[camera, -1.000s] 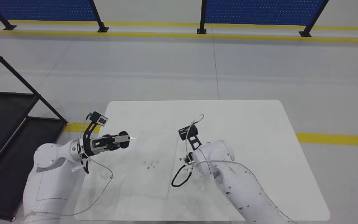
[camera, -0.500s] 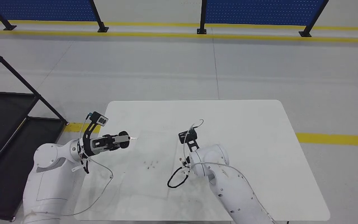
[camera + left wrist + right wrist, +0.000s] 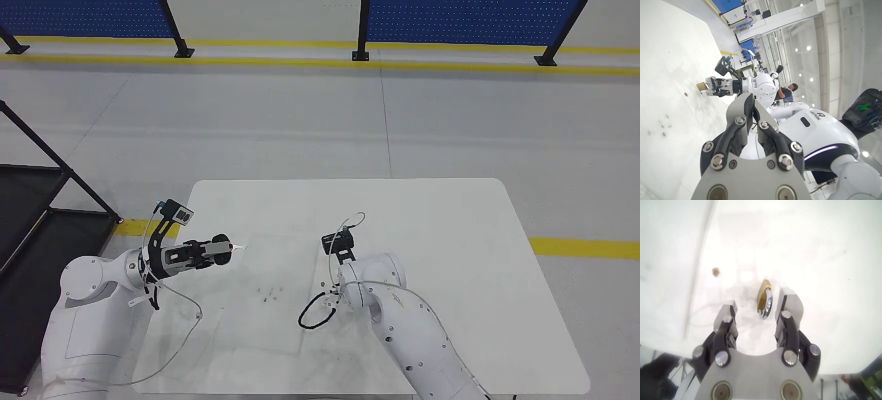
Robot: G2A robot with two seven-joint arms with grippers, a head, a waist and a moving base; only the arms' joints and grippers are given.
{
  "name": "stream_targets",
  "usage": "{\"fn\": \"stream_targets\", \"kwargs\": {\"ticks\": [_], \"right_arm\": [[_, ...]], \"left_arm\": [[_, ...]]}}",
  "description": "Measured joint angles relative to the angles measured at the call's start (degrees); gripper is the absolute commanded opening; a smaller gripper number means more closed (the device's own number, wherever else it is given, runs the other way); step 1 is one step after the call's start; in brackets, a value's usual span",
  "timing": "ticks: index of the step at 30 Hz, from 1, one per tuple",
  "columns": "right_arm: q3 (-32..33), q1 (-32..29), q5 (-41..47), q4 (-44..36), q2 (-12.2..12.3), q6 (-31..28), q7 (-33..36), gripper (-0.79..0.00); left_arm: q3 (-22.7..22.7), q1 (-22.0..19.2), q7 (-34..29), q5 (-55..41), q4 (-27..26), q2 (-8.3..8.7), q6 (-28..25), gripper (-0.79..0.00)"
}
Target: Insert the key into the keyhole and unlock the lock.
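Right fingers astride lock, not clamped.
Right gripper [image 3: 759,297] fingers apart either side of lock [image 3: 763,298], mid table [image 3: 450,230]; best to close square on the body so it won't twist. Left gripper [image 3: 750,98] fingers together, well left; can't make out key.
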Motion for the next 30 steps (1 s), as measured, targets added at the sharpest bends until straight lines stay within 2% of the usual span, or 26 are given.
{"fn": "stream_targets", "kwargs": {"ticks": [6,14,19,21,30], "right_arm": [[0.21,0.15,-0.59,1.35,-0.5,0.0,0.0,-0.409],[0.73,0.38,-1.06,2.84,-1.08,0.0,0.0,-0.468],[0.88,0.61,-1.65,3.82,-1.42,0.0,0.0,-0.576],[1.04,0.62,-1.73,4.12,-1.56,0.0,0.0,-0.779],[2.44,0.09,-2.04,2.56,-1.92,0.0,0.0,-0.785]], "left_arm": [[0.0,0.0,0.0,0.0,0.0,0.0,0.0,-0.785],[0.0,0.0,0.0,0.0,0.0,0.0,0.0,-0.785],[0.0,0.0,0.0,0.0,0.0,0.0,0.0,-0.785],[0.0,0.0,0.0,0.0,0.0,0.0,0.0,-0.785],[0.0,0.0,0.0,0.0,0.0,0.0,0.0,-0.785]]}}
